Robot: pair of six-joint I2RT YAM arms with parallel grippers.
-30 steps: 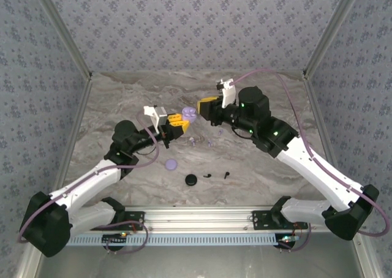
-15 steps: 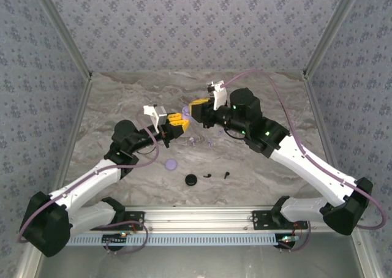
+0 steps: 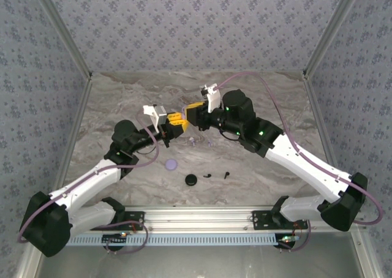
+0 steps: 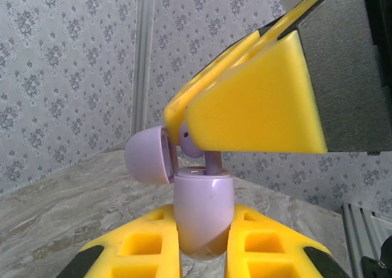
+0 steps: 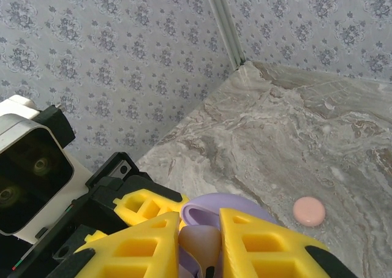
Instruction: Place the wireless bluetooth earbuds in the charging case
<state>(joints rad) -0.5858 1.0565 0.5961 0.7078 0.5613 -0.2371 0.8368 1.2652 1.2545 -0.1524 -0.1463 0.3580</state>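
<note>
**Held items.** The left end effector [image 4: 205,250] is pressed against the lower body of the lilac case [image 4: 202,210] and pinches it upright. The lid [image 4: 147,157] stands open toward the left of the left wrist frame. The right end effector [image 4: 182,120] enters from the upper right, pinching a lilac earbud [image 4: 191,142] directly above the case. The earbud's stem points down and meets the open top. The yellow fingers [image 4: 257,100] cover most of the earbud head.

**Surroundings, top view.**
- The two end effectors meet tip to tip at frame centre.
- Two loose lilac earbuds [image 3: 193,141] lie just below them.
- A lilac disc [image 3: 171,164] lies lower in the frame.
- A black case [image 3: 192,180] lies lower still, with two black earbuds [image 3: 208,175] just to its right.
- All of these are well apart from the held case.

**Right wrist view.**
- The left wrist camera [image 5: 30,161] sits at the lower left.
- The lid rises behind the pinched earbud.
- A pink disc [image 5: 309,211] lies on the bench [image 3: 116,100] at the right.

**Surface and room.** The bench has a grey-veined marble pattern. Walls [image 3: 196,27] with grey floral wallpaper close three sides. A metal post [image 5: 223,21] runs up one corner. An aluminium rail [image 3: 196,215] crosses the bottom of the top view.
</note>
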